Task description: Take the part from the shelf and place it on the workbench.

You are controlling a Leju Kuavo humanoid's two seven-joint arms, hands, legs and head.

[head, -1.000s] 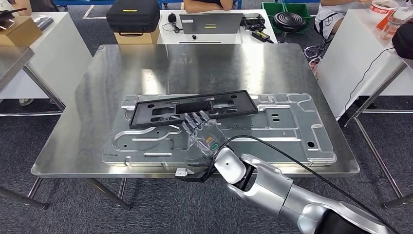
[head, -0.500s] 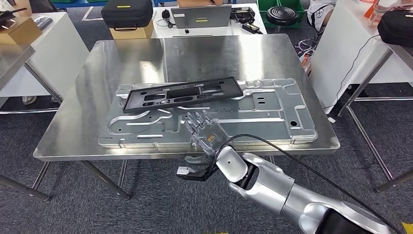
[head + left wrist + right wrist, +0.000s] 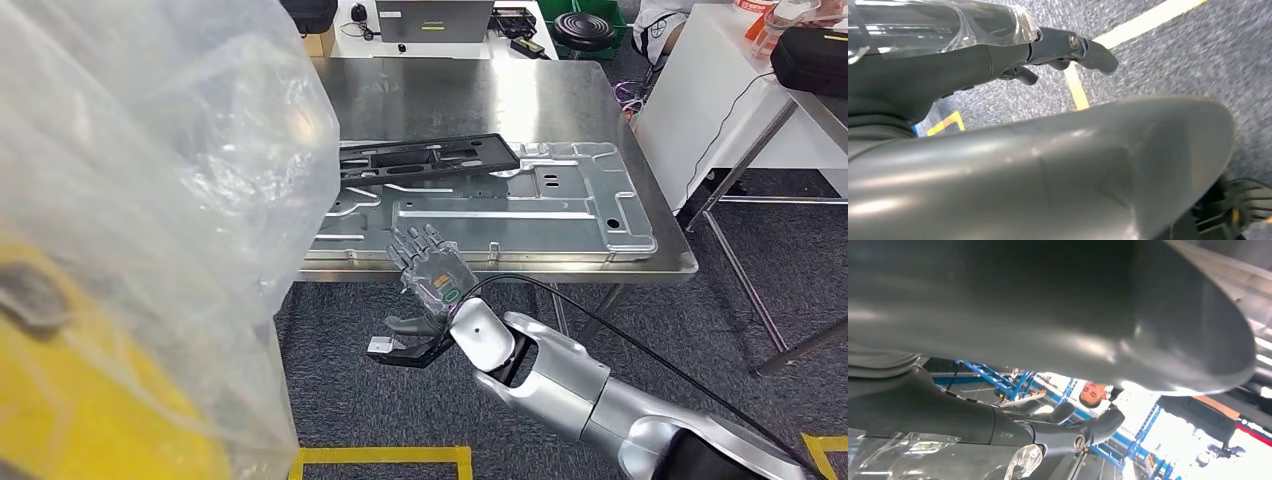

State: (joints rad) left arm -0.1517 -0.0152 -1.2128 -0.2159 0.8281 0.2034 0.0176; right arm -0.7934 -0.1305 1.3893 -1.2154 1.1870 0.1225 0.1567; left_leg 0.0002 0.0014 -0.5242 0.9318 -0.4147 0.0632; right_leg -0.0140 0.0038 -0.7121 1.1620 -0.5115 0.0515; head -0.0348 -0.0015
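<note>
A: Head view. The steel surface has shifted away since a second ago while the right arm stayed put in the picture, so the robot moved back; the black frame (image 3: 425,160) did not move. It lies on the grey panel (image 3: 520,215) on the steel surface (image 3: 470,95). A crinkled clear plastic sheet (image 3: 150,200) now fills the near side, left of the surface.

B: So the part looks placed already?

A: My judgement, yes. The right hand (image 3: 432,272) is now at the surface's near edge, fingers spread, holding nothing.

B: Wrist views?

A: Left wrist: left hand (image 3: 998,52) over carpet and a yellow floor line (image 3: 1083,65), fingers straight, empty. Right wrist: blurred, a person behind.

B: Obstacles?

A: The plastic blocks sight leftward.
</note>
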